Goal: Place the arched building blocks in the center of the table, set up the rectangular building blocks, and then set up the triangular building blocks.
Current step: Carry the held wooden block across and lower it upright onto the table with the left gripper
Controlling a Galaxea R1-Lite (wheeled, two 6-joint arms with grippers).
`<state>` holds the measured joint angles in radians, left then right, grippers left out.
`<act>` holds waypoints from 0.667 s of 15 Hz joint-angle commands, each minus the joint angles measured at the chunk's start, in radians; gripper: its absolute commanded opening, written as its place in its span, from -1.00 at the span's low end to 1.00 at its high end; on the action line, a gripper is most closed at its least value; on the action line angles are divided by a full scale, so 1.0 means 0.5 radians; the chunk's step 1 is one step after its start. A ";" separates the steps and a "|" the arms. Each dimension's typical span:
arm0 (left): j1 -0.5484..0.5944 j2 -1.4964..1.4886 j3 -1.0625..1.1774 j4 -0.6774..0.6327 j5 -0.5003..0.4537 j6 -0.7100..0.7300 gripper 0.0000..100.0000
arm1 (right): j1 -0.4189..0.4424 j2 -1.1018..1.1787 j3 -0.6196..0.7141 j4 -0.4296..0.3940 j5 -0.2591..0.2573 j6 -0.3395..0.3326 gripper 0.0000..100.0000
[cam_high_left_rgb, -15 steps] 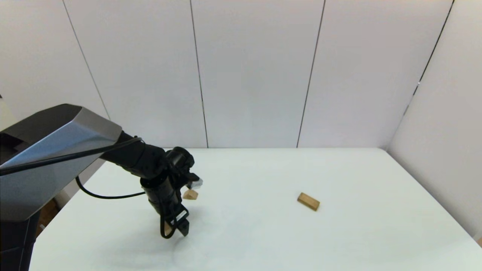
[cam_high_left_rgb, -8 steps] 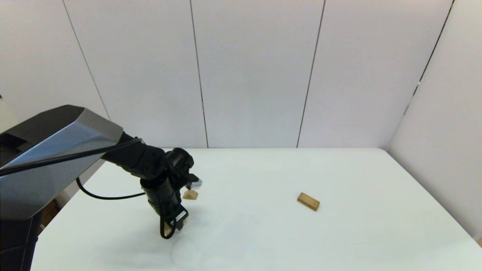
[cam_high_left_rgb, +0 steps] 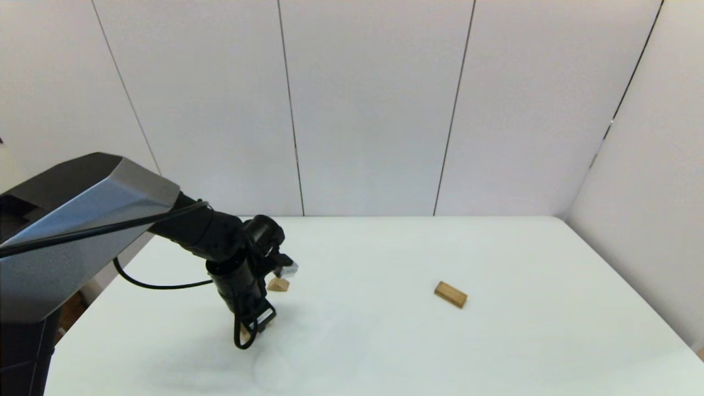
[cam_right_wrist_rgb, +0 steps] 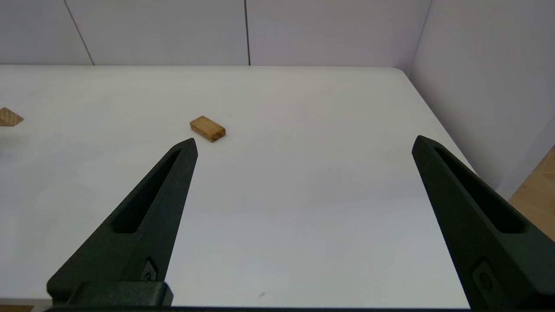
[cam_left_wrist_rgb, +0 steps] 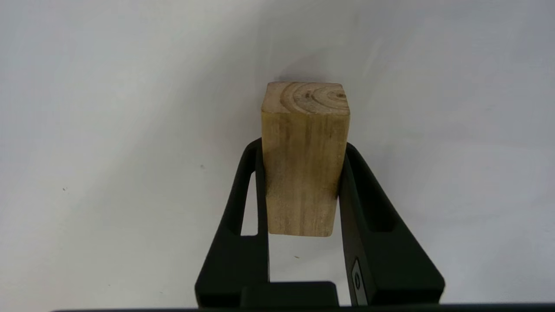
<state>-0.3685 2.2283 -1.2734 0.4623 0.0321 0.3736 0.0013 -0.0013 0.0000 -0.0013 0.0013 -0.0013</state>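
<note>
My left gripper (cam_left_wrist_rgb: 303,147) is shut on the arched building block (cam_left_wrist_rgb: 303,164), a chunky light-tan piece with end grain facing away; its hollow does not show. In the head view the left gripper (cam_high_left_rgb: 257,328) points down at the table (cam_high_left_rgb: 385,352) on its left side, and only a sliver of the arched block (cam_high_left_rgb: 243,332) peeks out. I cannot tell whether the block touches the table. The triangular block (cam_high_left_rgb: 278,284) lies just behind the left wrist. The rectangular block (cam_high_left_rgb: 450,294) lies flat to the right of centre. My right gripper (cam_right_wrist_rgb: 303,143) is open and holds nothing.
White wall panels (cam_high_left_rgb: 374,110) close off the back and right side of the table. The right wrist view shows the rectangular block (cam_right_wrist_rgb: 207,128), the triangular block (cam_right_wrist_rgb: 9,117) and the table's right edge (cam_right_wrist_rgb: 451,143).
The left gripper sits at about the same height as a second ago, and the wrist has stayed in place. Both loose blocks stayed put.
</note>
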 commanded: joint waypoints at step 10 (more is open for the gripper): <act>-0.450 0.216 -1.316 1.162 0.000 0.422 -1.00 | 0.001 -0.001 0.000 -0.001 0.001 -0.001 1.00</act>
<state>-0.5343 2.2611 -1.7655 0.9026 0.0313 0.5396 0.0013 -0.0013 0.0000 -0.0013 0.0013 -0.0013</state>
